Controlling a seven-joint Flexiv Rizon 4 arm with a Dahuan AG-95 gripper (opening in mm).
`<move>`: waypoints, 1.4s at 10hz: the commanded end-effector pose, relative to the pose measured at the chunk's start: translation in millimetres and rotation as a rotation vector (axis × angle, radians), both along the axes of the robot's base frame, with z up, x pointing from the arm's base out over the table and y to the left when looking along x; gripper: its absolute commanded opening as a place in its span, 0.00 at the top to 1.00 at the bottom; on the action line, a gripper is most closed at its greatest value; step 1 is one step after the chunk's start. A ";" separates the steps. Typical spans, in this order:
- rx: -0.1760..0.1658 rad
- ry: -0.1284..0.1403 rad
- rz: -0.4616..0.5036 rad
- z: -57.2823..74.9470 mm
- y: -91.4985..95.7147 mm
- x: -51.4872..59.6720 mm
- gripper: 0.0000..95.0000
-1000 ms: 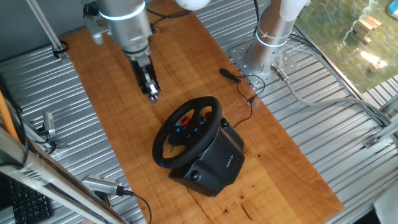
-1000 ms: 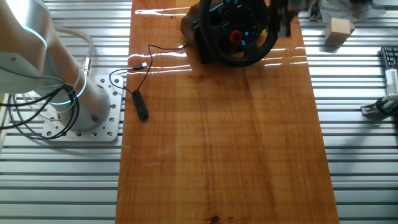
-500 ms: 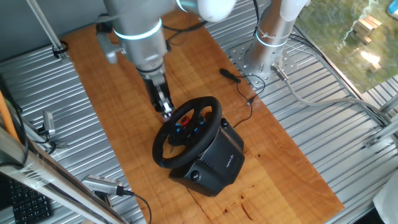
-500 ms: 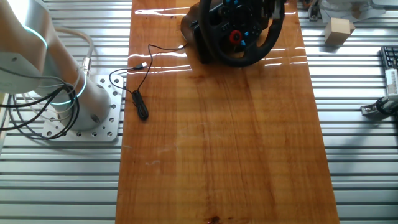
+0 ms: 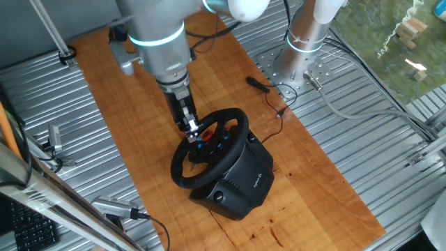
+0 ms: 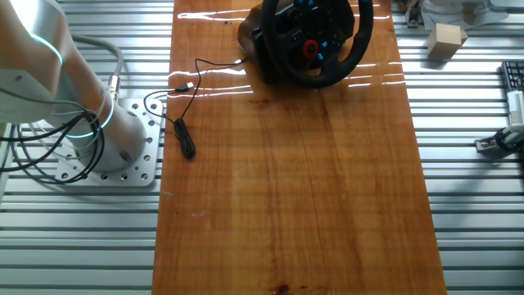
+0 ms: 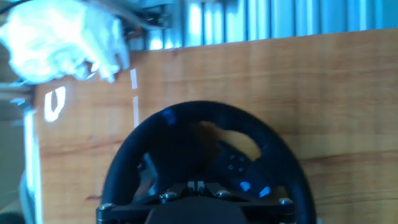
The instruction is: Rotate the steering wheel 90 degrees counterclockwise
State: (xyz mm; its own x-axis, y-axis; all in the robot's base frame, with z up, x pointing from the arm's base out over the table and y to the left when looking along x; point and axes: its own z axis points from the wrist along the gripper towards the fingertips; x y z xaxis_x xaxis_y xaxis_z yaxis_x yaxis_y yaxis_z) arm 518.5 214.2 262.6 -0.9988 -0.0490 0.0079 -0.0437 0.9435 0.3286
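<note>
The black steering wheel stands tilted on its boxy black base on the wooden board, with red and blue hub buttons showing. It also shows at the top edge of the other fixed view and fills the lower half of the hand view. My gripper points down with its narrow fingers close together, and its tip is at the wheel's upper-left rim. It holds nothing that I can see. In the hand view the fingertips sit together just over the hub.
The arm's silver pedestal stands at the board's far side, with a black cable and plug beside it. A wooden block and a keyboard lie off the board. A white cloth lies beyond the wheel.
My gripper has moved across from above the bare board to the wheel's upper-left rim. The wheel does not appear to have turned.
</note>
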 end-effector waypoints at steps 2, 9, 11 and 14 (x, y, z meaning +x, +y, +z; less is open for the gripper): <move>0.055 0.046 0.055 -0.1 26.2 -2.6 1.00; 0.059 0.072 0.053 -9.5 41.1 -2.5 1.00; 0.059 0.077 0.047 -14.7 48.0 -3.2 1.00; 0.063 0.080 0.043 -14.9 51.5 -3.6 1.00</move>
